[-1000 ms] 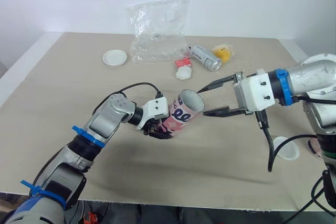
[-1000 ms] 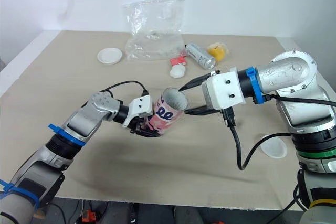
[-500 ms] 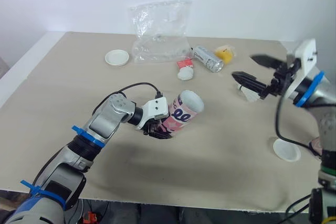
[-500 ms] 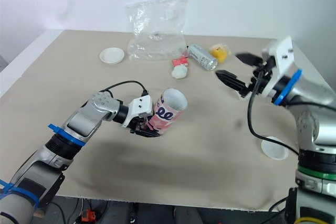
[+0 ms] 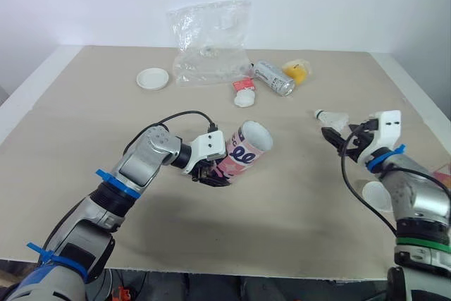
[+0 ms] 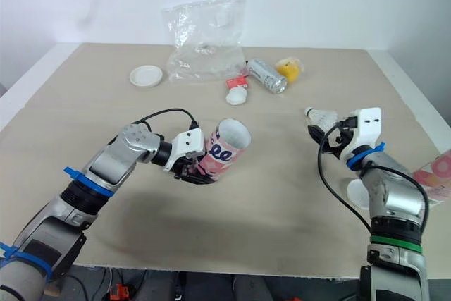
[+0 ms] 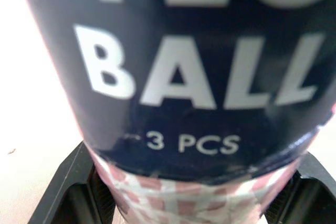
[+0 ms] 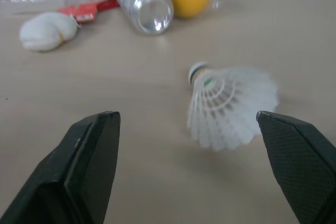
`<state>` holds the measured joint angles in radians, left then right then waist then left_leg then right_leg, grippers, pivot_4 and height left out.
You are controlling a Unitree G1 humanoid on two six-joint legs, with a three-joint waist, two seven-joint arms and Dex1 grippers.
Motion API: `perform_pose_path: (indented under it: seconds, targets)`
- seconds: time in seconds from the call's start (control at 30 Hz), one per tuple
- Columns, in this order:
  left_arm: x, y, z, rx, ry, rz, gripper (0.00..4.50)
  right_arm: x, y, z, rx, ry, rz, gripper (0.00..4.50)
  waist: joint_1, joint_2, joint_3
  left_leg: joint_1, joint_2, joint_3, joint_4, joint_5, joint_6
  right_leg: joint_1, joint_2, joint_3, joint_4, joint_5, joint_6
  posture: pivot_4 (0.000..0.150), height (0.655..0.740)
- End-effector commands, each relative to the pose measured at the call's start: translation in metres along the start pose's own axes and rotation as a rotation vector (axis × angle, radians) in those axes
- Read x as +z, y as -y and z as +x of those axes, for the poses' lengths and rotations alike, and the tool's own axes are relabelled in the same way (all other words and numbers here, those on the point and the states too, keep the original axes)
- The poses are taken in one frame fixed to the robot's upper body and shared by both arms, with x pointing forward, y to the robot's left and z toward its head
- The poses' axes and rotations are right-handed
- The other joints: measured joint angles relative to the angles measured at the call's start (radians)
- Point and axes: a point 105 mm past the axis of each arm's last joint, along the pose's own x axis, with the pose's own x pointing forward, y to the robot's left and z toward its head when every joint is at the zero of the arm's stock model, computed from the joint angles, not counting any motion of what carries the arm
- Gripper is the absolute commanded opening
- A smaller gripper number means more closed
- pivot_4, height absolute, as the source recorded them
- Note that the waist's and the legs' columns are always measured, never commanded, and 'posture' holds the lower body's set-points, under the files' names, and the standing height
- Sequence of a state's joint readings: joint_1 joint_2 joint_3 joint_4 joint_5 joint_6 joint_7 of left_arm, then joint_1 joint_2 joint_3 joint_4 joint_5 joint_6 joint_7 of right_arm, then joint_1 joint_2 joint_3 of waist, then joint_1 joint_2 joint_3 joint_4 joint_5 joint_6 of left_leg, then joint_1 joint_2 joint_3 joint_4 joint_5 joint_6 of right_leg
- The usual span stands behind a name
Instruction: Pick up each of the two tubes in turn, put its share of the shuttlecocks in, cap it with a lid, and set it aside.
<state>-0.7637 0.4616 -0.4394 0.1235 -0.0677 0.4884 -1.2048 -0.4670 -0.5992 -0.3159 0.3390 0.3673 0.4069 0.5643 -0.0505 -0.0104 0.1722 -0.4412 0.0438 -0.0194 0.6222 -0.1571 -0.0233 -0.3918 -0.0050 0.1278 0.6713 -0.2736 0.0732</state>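
My left claw [image 5: 210, 173] is clamped on the base of the pink tube [image 5: 246, 148], held tilted over the surface [image 5: 70, 125] with its open mouth toward the right. My right claw [image 8: 191, 166] is spread open on the right, a shuttlecock [image 8: 231, 107] lying just ahead of it, untouched. Farther off lie a can [image 5: 273, 77], a yellow lump [image 5: 298, 70] and a plastic bag [image 5: 211, 37]; a white lid [image 5: 153, 78] lies far left, a second lid [image 5: 373, 194] by my right arm.
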Motion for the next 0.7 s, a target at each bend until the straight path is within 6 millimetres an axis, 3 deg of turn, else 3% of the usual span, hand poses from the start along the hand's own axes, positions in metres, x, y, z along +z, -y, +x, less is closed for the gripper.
perform_pose_path:
  seconds: [0.03, 0.4, 0.7]
  targets:
    - [0.005, -0.001, -0.004, 0.015, 0.008, 0.024, 2.91, 0.015, -0.001, 0.009, 0.009, 0.049, -0.030, 4.45, 0.000, 0.000, 0.000, 0.000, 0.000, 0.000, 0.000, 0.000, 0.000, 0.000, 0.000, 0.000, 0.000, 0.000, 0.000, 0.150, 0.7400]
    - [0.004, -0.002, -0.007, 0.035, 0.005, 0.012, 2.91, 0.015, -0.005, 0.044, 0.000, 0.035, -0.020, 4.45, -0.001, 0.000, 0.000, 0.000, 0.000, 0.000, -0.001, 0.000, 0.000, 0.000, 0.000, 0.000, 0.000, 0.001, -0.002, 0.150, 0.7400]
    - [0.004, -0.003, -0.007, 0.049, 0.009, 0.007, 2.91, 0.015, -0.005, 0.059, -0.057, 0.035, 0.008, 4.45, -0.003, 0.000, 0.000, 0.000, 0.000, 0.000, -0.001, 0.000, 0.000, 0.000, 0.000, 0.000, 0.000, 0.001, -0.002, 0.150, 0.7400]
